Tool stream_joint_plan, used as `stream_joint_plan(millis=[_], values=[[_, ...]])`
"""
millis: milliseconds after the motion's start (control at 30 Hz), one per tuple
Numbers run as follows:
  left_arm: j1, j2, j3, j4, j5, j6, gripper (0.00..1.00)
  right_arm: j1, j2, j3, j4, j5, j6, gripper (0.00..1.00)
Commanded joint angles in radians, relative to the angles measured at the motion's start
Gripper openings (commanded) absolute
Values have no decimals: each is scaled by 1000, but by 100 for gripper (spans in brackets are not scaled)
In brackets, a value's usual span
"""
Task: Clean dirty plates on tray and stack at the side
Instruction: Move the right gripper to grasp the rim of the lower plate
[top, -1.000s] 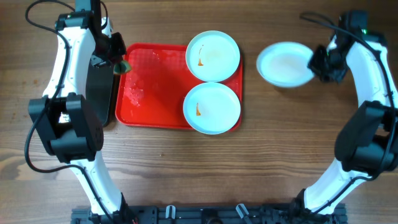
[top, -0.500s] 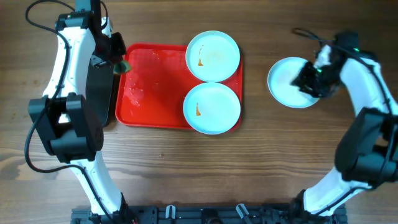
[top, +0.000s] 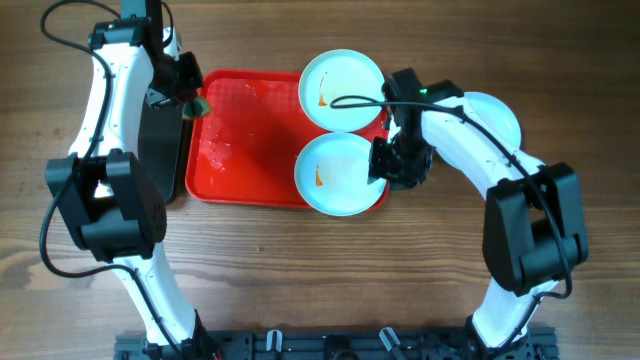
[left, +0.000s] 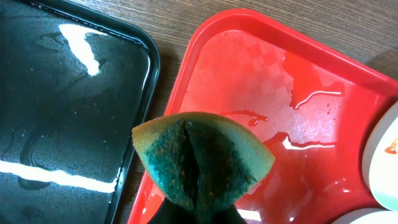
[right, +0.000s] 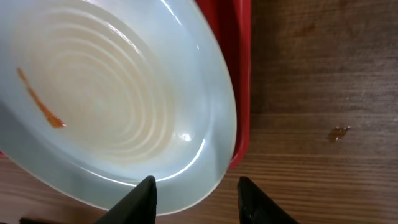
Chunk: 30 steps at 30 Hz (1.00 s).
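Note:
The red tray holds two plates at its right end: an upper plate and a lower plate, each with a small orange smear. A third plate lies on the table to the right, partly under my right arm. My right gripper is open at the lower plate's right edge. In the right wrist view its fingers straddle the rim of that plate. My left gripper is shut on a green sponge above the tray's left edge.
A black tray lies left of the red tray; it looks wet in the left wrist view. Water glistens on the red tray's bare left part. The table is brown wood.
My right gripper has let go of the third plate on the table at the right. It has moved left to the lower plate's right rim. The left arm has not moved.

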Motion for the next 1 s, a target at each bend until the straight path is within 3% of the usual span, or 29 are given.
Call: stream_joint_plan(millis=[0, 167, 300, 367, 500, 633, 733, 867, 967], values=[[2, -29, 19, 3, 16, -10, 4, 21, 18, -76, 47, 35, 19, 37], [2, -29, 19, 4, 16, -10, 4, 43, 18, -99, 105, 19, 8, 4], [2, -29, 19, 4, 16, -10, 4, 128, 18, -10, 122, 8, -40, 4], [2, -29, 19, 4, 16, -10, 4, 187, 18, 39, 282, -51, 27, 4], [2, -29, 19, 4, 16, -10, 4, 267, 63, 38, 578, 134, 151, 4], [2, -29, 19, 4, 16, -10, 4, 282, 111, 39, 586, 125, 174, 4], [2, -29, 19, 12, 16, -10, 4, 281, 111, 39, 597, 134, 168, 37], [1, -29, 19, 1, 52, -10, 4, 248, 135, 106, 604, 156, 42, 46], [1, -29, 9, -4, 79, -54, 4, 233, 230, 217, 564, 146, -51, 45]])
